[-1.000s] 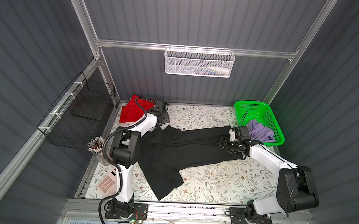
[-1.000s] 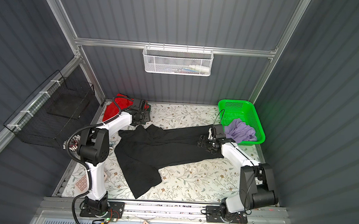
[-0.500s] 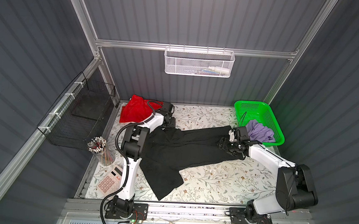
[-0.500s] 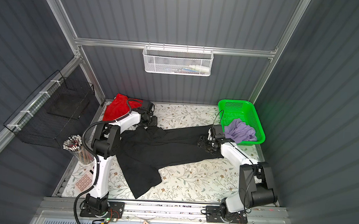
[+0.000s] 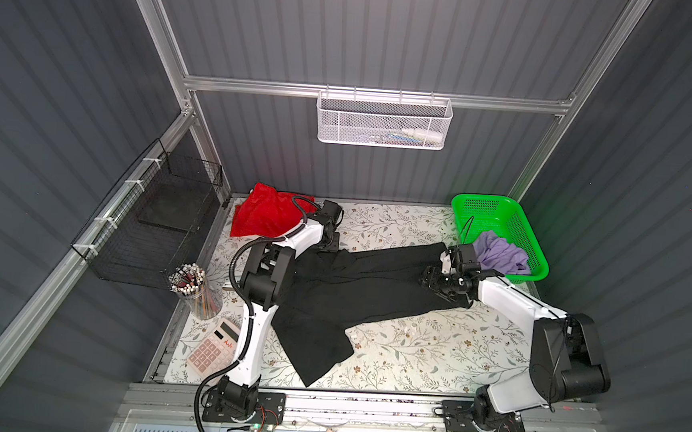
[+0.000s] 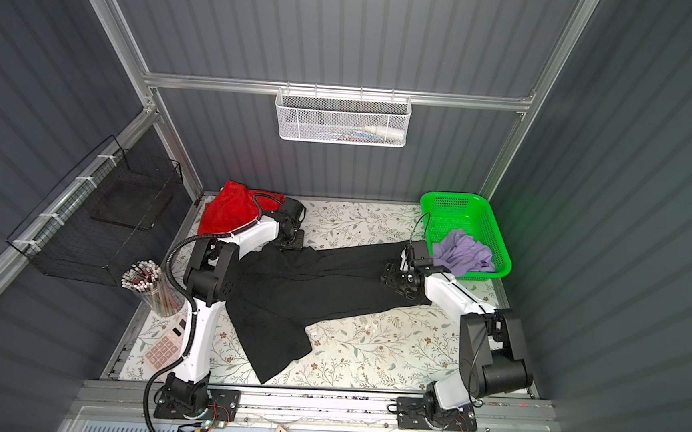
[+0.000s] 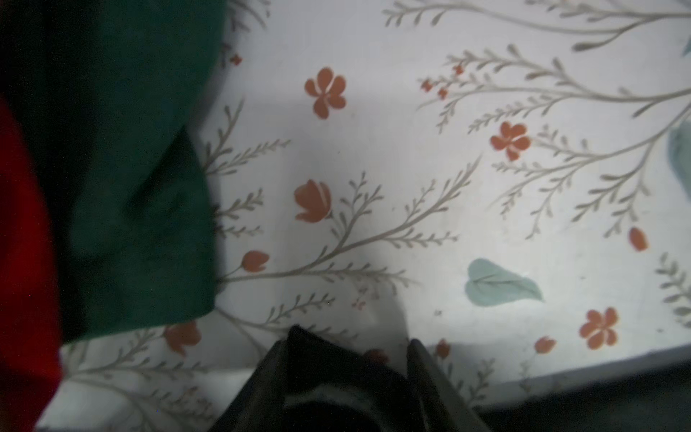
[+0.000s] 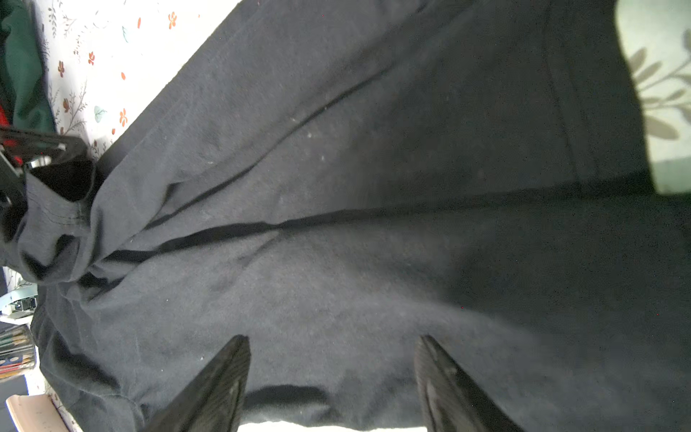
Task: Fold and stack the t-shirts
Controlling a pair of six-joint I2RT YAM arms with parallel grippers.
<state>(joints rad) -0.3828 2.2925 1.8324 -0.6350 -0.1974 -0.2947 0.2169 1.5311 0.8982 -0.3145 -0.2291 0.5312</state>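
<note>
At the near left edge of the floral tabletop (image 5: pixel 430 356) lies a calculator (image 5: pixel 214 347), and just beyond it stands a cup of pencils (image 5: pixel 195 288). The black t-shirt (image 5: pixel 356 288) sprawls unfolded across the middle, one end reaching toward the near edge and the body running from the left side out to the right, with long creases along it.

The right hand (image 5: pixel 433 285) sits low over the right end of this shirt. In the right wrist view its fingers (image 8: pixel 224 374) stand wide apart with the cloth lying flat beneath them and nothing pinched between them.

Farther back on the left, the left hand (image 5: pixel 331 243) is at the shirt's far left corner. The left wrist view shows a bunch of black cloth between its fingers (image 7: pixel 422 370), but they stand part open and do not grip the black t-shirt.

On the far right, the lavender t-shirt (image 5: pixel 500 255) lies crumpled in the green basket (image 5: pixel 482 203). In the far left corner the red t-shirt (image 5: pixel 265 215) lies heaped, with the dark green t-shirt (image 7: pixel 142 168) against it. A white wire basket (image 5: pixel 384 119) hangs on the far wall.
</note>
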